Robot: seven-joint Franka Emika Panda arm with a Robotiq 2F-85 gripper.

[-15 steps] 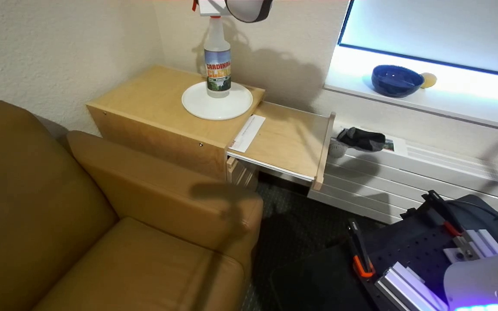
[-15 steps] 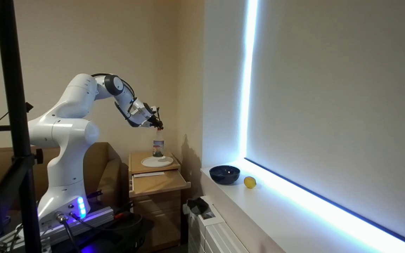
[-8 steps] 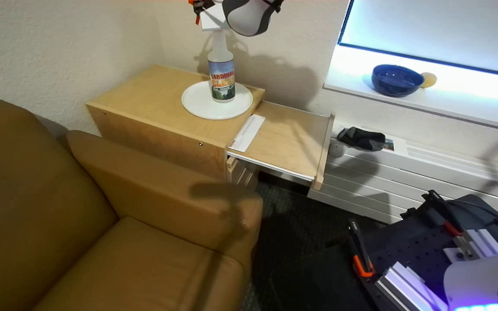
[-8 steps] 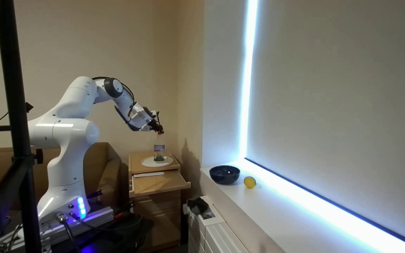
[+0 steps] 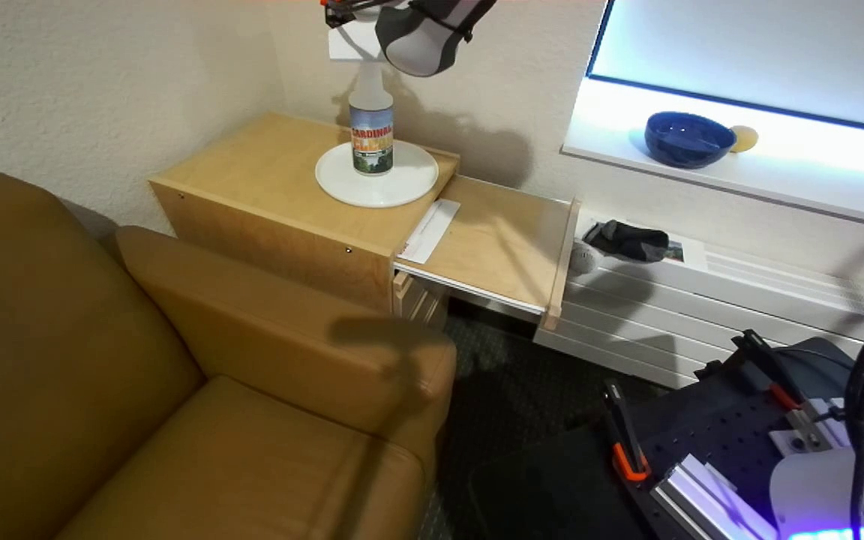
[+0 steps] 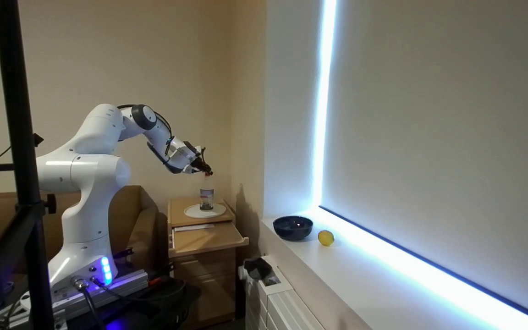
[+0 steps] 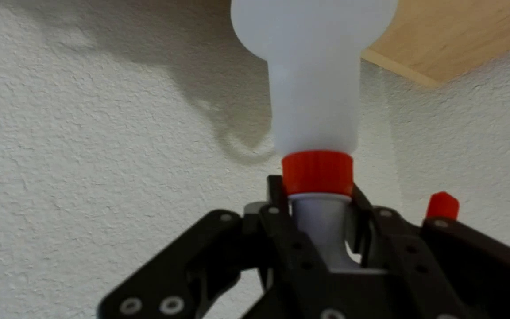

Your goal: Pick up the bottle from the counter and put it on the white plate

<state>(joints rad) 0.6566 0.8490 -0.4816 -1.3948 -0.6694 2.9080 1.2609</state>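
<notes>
The clear bottle (image 5: 372,135) with its blue label stands nearly upright over the white plate (image 5: 409,187), its base within the plate's rim. In an exterior view the bottle (image 6: 206,195) is also at the middle of the plate (image 6: 219,211); I cannot tell whether it rests on it or hangs just above. My gripper (image 6: 206,171) is at the bottle's top. In the wrist view my gripper (image 7: 319,190) is shut around the red collar and white nozzle neck of the bottle (image 7: 314,97). The counter (image 6: 332,270) is the white ledge below the window.
The plate lies on a wooden cabinet (image 5: 252,169) in the wall corner. Its drawer shelf (image 5: 507,240) is pulled out with a paper strip (image 5: 430,231). A blue bowl (image 5: 688,140) and yellow object (image 6: 325,238) sit on the counter. A brown sofa (image 5: 289,330) stands beside the cabinet.
The arm has lowered the bottle from above the plate to its surface or just over it. In the last half second the bottle has shifted slightly sideways with the gripper.
</notes>
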